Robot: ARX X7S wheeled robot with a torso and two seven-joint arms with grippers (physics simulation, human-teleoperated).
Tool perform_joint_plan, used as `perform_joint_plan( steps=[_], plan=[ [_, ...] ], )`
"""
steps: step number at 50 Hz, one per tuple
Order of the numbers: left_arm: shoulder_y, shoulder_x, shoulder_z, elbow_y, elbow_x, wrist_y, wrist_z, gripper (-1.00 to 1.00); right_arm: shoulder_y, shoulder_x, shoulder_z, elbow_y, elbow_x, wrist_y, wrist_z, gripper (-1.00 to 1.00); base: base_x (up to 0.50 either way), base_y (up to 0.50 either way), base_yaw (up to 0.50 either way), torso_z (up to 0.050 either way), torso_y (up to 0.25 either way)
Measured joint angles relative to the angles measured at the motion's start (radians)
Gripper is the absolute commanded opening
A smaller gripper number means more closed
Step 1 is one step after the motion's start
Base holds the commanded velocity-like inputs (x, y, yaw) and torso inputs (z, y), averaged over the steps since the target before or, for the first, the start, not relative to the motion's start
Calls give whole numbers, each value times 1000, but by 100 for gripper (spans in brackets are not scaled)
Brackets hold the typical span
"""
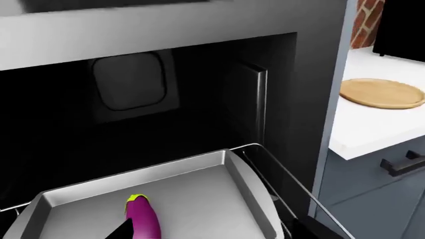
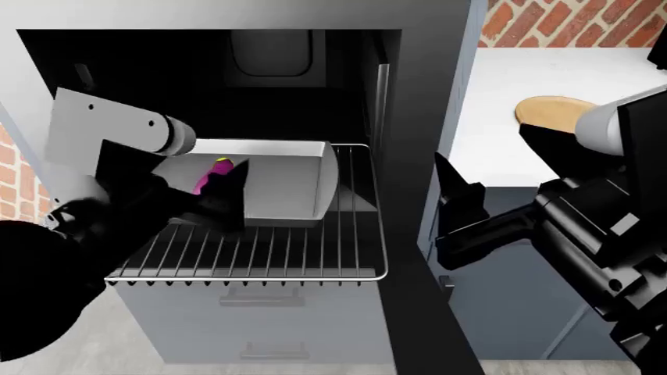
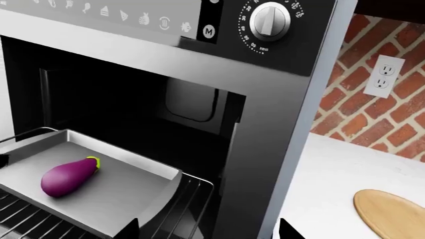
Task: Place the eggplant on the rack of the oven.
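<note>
The purple eggplant (image 3: 69,175) lies on the grey baking tray (image 3: 126,191), which sits on the silver wire rack (image 2: 261,254) pulled out of the open oven (image 2: 417,117). In the left wrist view the eggplant (image 1: 143,219) rests on the tray (image 1: 199,194) just beside one fingertip. My left gripper (image 1: 219,235) is open, its jaws wide apart over the tray, and the eggplant is not clamped. In the head view it (image 2: 203,194) hovers over the eggplant (image 2: 214,176). My right gripper (image 2: 458,191) is open and empty, in front of the oven's right frame.
A round wooden board (image 2: 552,109) lies on the white counter (image 2: 490,141) right of the oven. Grey-blue drawers with black handles (image 1: 401,164) stand below the counter. A brick wall with an outlet (image 3: 385,74) is behind. The oven's knob (image 3: 269,20) is above the cavity.
</note>
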Motion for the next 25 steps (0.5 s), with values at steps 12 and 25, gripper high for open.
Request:
perform_joint_plan(
  steps=[12,25],
  plan=[
    [109,-78,-114,135,-45,67,33,100,-36,12,23,-42,6,-21,-10,100,0,0,0,0,0],
    [279,-165,-302,313,-42,154,108,100,-195,48,173,-159,-49,-86,-91,100,0,0,0,0,0]
  ],
)
